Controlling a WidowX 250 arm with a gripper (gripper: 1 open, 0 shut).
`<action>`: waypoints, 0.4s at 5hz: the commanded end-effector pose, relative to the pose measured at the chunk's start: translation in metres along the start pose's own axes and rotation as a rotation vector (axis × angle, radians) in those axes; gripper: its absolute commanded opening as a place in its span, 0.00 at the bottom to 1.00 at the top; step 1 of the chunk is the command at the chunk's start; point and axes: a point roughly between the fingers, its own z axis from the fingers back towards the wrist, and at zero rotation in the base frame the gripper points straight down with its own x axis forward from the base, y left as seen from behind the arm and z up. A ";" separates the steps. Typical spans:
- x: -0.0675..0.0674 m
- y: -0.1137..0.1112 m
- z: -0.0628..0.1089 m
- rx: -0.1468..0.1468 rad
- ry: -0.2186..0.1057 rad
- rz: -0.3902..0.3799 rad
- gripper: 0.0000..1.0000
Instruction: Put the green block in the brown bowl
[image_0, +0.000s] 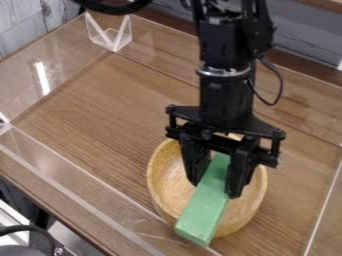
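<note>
Black robot arm of stacked cylindrical segments, glossy casing, thin black cables looping beside the upper section, black gripper on a broad cross-shaped bracket, two long dark fingers

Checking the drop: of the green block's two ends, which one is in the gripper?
The upper end, over the brown bowl. The gripper is shut on the green block there; its lower end juts past the near rim.
</note>
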 end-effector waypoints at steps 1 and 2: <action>0.001 -0.001 0.011 -0.018 -0.048 -0.002 0.00; 0.000 -0.001 0.011 -0.021 -0.047 0.000 0.00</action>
